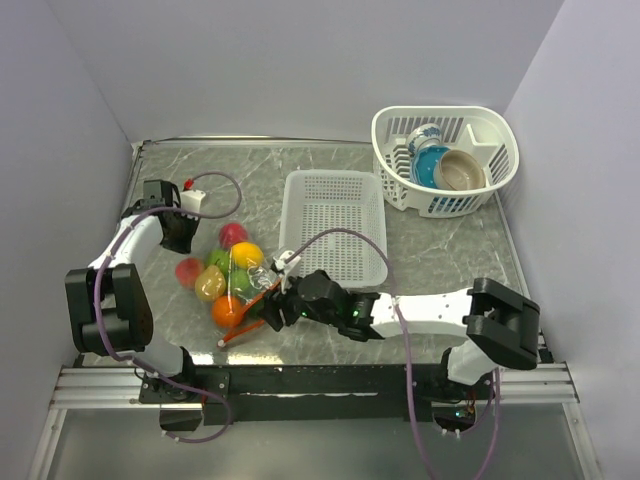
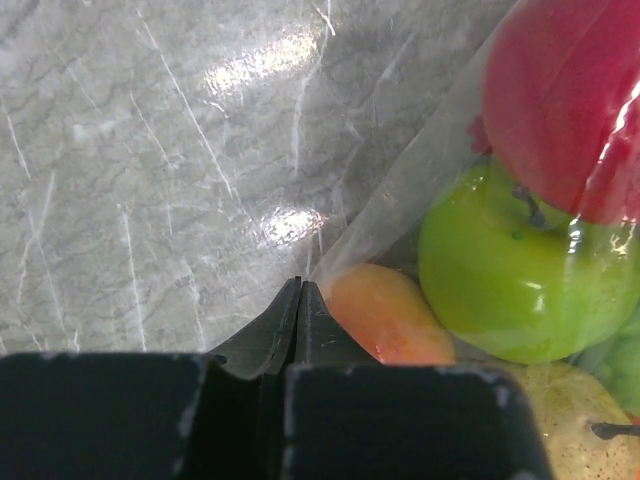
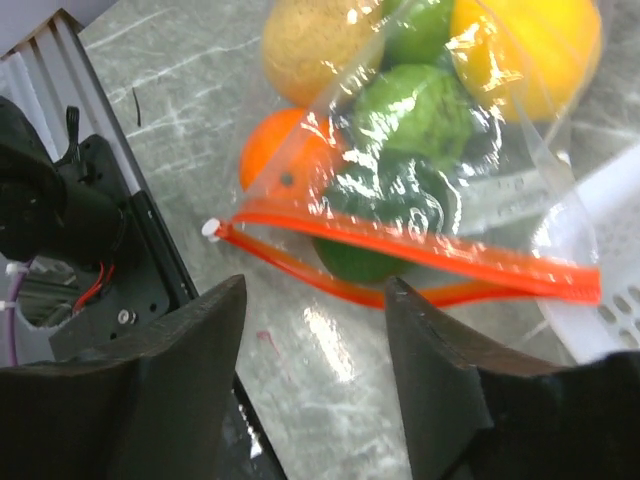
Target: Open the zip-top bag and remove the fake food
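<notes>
You see the zip-top bag [image 3: 500,200] as thin clear plastic film, glossy and wrinkled, with a smooth orange-red zip strip. The fake food [image 2: 510,270] is smooth, shiny plastic; one tan fruit [image 3: 310,40] looks speckled and duller. The table [image 2: 150,150] is grey, marble-veined and polished, throwing glare. The slotted basket [image 1: 335,225] near its middle is matt white plastic.

Bright, even light from overhead leaves only soft shadows. Ahead of the left tool [image 2: 300,290], white glare patches lie on the desk [image 2: 150,200]. Beyond the right tool [image 3: 315,300], the bag [image 3: 480,190] glints. Both tools look dark and blurred up close.
</notes>
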### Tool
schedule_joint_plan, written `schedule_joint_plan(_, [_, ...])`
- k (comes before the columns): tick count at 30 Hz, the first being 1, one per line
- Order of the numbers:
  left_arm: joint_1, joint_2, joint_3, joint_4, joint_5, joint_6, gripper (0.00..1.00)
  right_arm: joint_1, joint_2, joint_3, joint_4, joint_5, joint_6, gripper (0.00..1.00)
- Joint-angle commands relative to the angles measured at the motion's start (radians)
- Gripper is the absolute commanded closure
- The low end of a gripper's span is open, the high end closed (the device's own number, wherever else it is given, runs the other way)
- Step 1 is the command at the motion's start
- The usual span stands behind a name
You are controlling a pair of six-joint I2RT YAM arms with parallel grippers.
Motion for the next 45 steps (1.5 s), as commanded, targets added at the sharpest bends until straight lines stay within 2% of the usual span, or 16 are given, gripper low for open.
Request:
schedule_joint_plan(1, [0.003,-0.020,-0.011,0.014,0.026,-0.020,0.99,0.009,0.064,0.071,0.057,-0.004,0.000,0.24])
schedule_joint_plan(3, [0.006,-0.027,-0.020,0.012,0.027,-0.017,0.99,0.007,0.103,0.100,0.038,0.008,-0.001,0.19])
schedule_joint_plan(12, [0.036,-0.080,-0.068,0.008,0.015,0.024,0.99,0.007,0.221,0.155,0.018,0.085,-0.043,0.14])
schedule_joint_plan(17, [0.041,-0.086,-0.065,-0.015,0.037,0.026,0.99,0.012,0.288,0.230,-0.017,0.221,-0.075,0.11])
schedule_joint_plan(22, [0.041,-0.105,-0.046,-0.064,0.070,0.023,0.99,0.013,0.382,0.312,-0.029,0.232,-0.093,0.12])
schedule_joint_plan(28, [0.064,-0.191,-0.072,-0.103,0.032,0.069,0.99,0.012,0.448,0.338,-0.028,0.191,-0.083,0.23])
schedule_joint_plan(31, [0.131,-0.211,-0.091,-0.080,-0.029,0.115,0.99,0.019,0.442,0.300,-0.022,0.192,-0.081,0.25])
schedule_joint_plan(35, [0.259,-0.174,-0.073,-0.089,-0.040,0.163,0.99,0.024,0.413,0.238,-0.012,0.200,-0.086,0.28])
schedule_joint_plan(39, [0.296,-0.152,-0.062,-0.112,0.001,0.163,0.99,0.029,0.391,0.229,-0.009,0.188,-0.099,0.44])
schedule_joint_plan(41, [0.296,-0.160,-0.066,-0.118,0.021,0.161,0.99,0.035,0.394,0.246,-0.023,0.189,-0.112,0.46])
schedule_joint_plan(42, [0.296,-0.165,-0.062,-0.130,0.035,0.161,0.99,0.036,0.397,0.252,-0.038,0.189,-0.115,0.45])
schedule_joint_plan(44, [0.299,-0.172,-0.042,-0.169,0.122,0.179,0.99,0.050,0.408,0.269,-0.054,0.200,-0.124,0.36])
schedule_joint_plan(45, [0.303,-0.171,-0.011,-0.237,0.168,0.190,0.88,0.059,0.413,0.272,-0.064,0.218,-0.125,0.30])
